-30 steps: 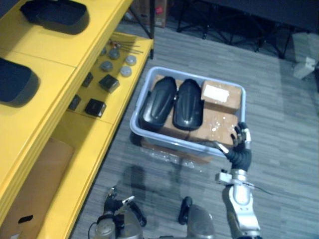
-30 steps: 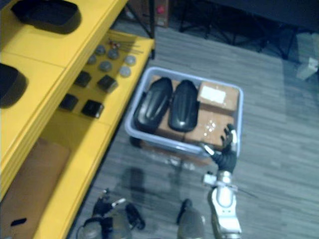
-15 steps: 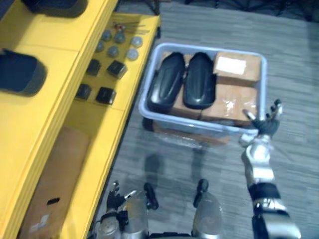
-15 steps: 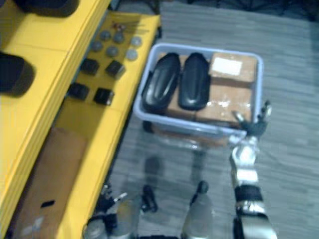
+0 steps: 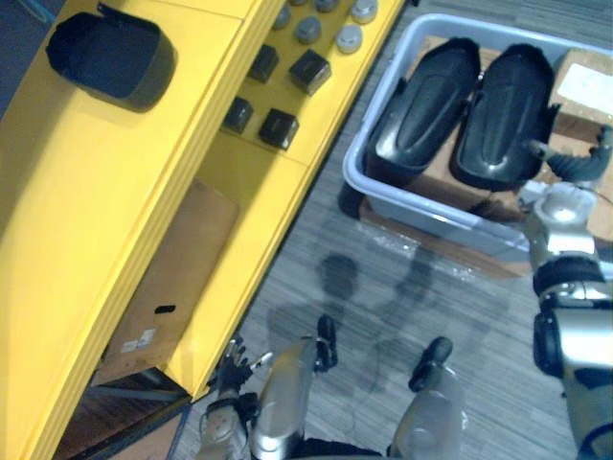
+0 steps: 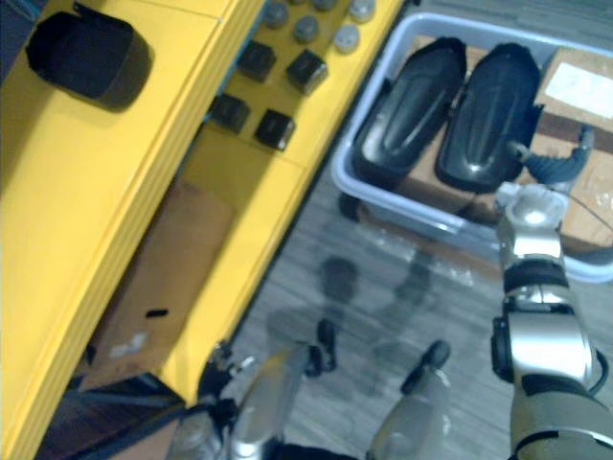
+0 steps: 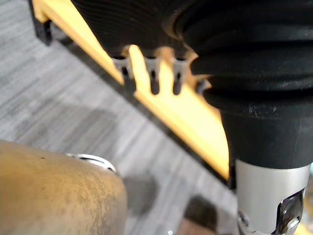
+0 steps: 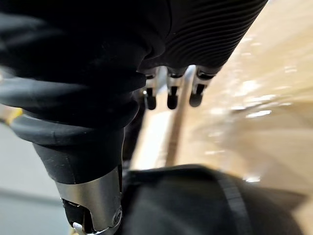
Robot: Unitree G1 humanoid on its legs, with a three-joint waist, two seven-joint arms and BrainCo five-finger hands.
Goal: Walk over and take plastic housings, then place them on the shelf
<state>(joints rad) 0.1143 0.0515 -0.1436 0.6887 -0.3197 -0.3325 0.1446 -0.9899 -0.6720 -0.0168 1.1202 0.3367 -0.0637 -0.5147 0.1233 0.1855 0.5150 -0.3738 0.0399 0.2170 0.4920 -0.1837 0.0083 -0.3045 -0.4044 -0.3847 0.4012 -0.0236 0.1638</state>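
1. My left hand (image 5: pixel 233 367): nearest item, well apart from the tote on its near left, low by the foot of the yellow shelving. The fingers are loose and spread, with nothing in them.
2. Floor (image 5: pixel 498 316): grey, plank-patterned, and it runs under the tote and beyond it.
3. Cardboard carton (image 5: pixel 177 268): brown, under the shelving, near left of the tote. It has one dark slot and one white sticker (image 5: pixel 144 338) whose writing is too small to read.
4. My right hand (image 5: pixel 573 165): over the tote's near right part, fingers straight and apart, thumb out, holding nothing. It is just beside the right-hand one of the plastic housings, and I cannot tell whether it touches.
5. Tote (image 5: pixel 421 213): pale grey-blue plastic, standing on brown cardboard.
6. Plastic housings (image 5: pixel 426 110): two, glossy black and elongated, side by side in the tote's left half, lying on cardboard.
7. Cardboard box (image 5: pixel 575 107): in the tote's far right corner. Its white label (image 5: pixel 586 84) has print I cannot read.
8. Yellow shelving (image 5: pixel 115 192): just left of the tote.
 - Lower tier, beside the tote's far left: small black blocks (image 5: pixel 278 127) and grey round discs (image 5: pixel 349 38).
 - Upper tier, well left of the tote: one black housing (image 5: pixel 110 59).
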